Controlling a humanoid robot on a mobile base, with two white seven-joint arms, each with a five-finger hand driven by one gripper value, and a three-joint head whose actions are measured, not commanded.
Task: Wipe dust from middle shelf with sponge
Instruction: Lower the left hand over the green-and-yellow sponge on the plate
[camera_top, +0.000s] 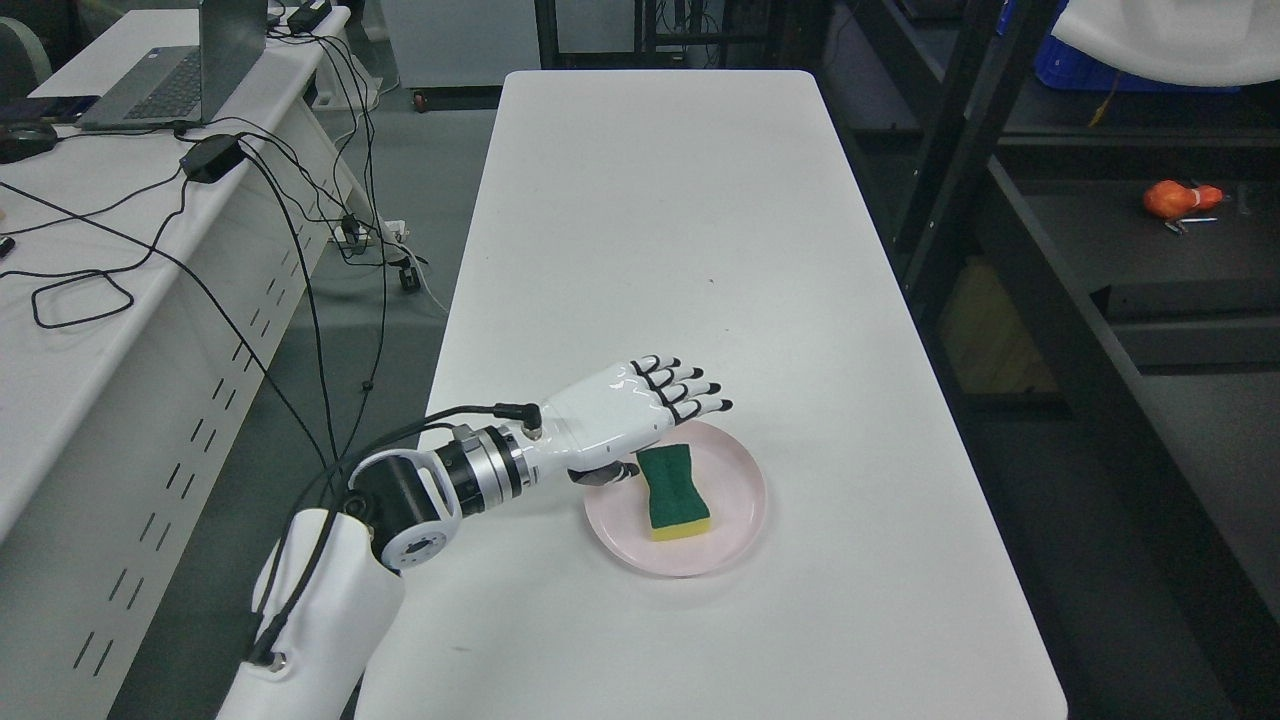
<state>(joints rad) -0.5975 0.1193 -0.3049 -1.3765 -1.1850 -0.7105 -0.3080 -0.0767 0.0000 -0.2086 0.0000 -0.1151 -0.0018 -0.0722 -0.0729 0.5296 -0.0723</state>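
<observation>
The sponge lies flat on a pink plate, green side up with a yellow edge showing at the near end. The plate sits near the front of the long white surface. The left robot hand hangs over the far left edge of the plate, just beside the sponge. Its fingers are stretched out and hold nothing. The thumb points right near the sponge's corner, and I cannot tell if it touches.

I think a few things could go wrong here. The plate is smooth and light. If the robot hand pushes sideways on the sponge, the plate may slide away, or the sponge may skid across it. If the fingers come down on the rim, the plate could tip and flip the sponge off. The sponge is soft, so a grip on only one corner may let it bend and drop out.

The dark shelf stands to the right, well apart from the plate. The left arm has a long way to go across to it. A loose grip could drop the sponge on the floor between the surface and the shelf. The right arm is not in view.
</observation>
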